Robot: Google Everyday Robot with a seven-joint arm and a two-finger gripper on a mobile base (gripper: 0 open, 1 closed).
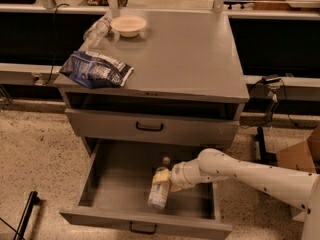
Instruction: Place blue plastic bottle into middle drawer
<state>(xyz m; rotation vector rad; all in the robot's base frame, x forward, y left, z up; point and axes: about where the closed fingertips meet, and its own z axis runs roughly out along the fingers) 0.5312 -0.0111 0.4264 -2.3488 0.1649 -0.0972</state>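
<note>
The blue plastic bottle (158, 188), clear with a white cap and a pale label, is inside the open middle drawer (142, 219) of the grey cabinet. It is tilted, with its cap pointing toward the back. My gripper (168, 180) reaches in from the right on a white arm and is opening at the bottle's upper half. The bottle's base is low, near the drawer floor; I cannot tell whether it touches.
The grey drawer above (150, 127) is closed. On the cabinet top lie a blue snack bag (96, 70), a white bowl (128, 25) and a thin clear bottle (97, 30). A cardboard box (304, 154) stands at the right and a black stand (25, 216) at the lower left.
</note>
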